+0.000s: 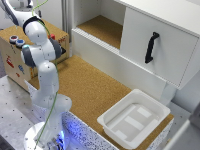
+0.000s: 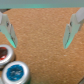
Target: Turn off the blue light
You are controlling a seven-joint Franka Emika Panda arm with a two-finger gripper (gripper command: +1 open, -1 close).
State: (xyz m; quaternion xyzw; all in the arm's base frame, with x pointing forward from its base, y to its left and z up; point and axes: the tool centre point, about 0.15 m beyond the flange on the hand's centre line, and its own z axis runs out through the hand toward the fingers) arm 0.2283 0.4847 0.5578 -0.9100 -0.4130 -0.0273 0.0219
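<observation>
Up close, in the wrist view, we found the gripper (image 2: pixel 40 31) spread wide, its two pale fingers (image 2: pixel 7 29) well apart with nothing between them but bare cork; the tips hung over the cork surface and we could not tell whether they touched it; beside one finger lay the blue light (image 2: pixel 16 73), a round bright-blue cap with a pale rim, partly cut off by the picture's edge; just next to it sat the red cap (image 2: pixel 4 53), of like size, also cropped; neither cap was touched by the fingers. In the exterior view the gripper itself was hidden behind the arm (image 1: pixel 42 55); we saw the white arm bent over a cork-topped box (image 1: pixel 15 55) at the exterior view's left, and on that box the blue light (image 1: pixel 20 42) and the red cap (image 1: pixel 13 38) lay side by side near its edge; the arm stood on a white pedestal (image 1: pixel 37 137) with a bluish glow at its foot; a cork board (image 1: pixel 95 90) covered the table; toward the exterior view's right stood a white tray (image 1: pixel 135 120); behind it a white cabinet (image 1: pixel 155 45) carried a black handle (image 1: pixel 151 47).
</observation>
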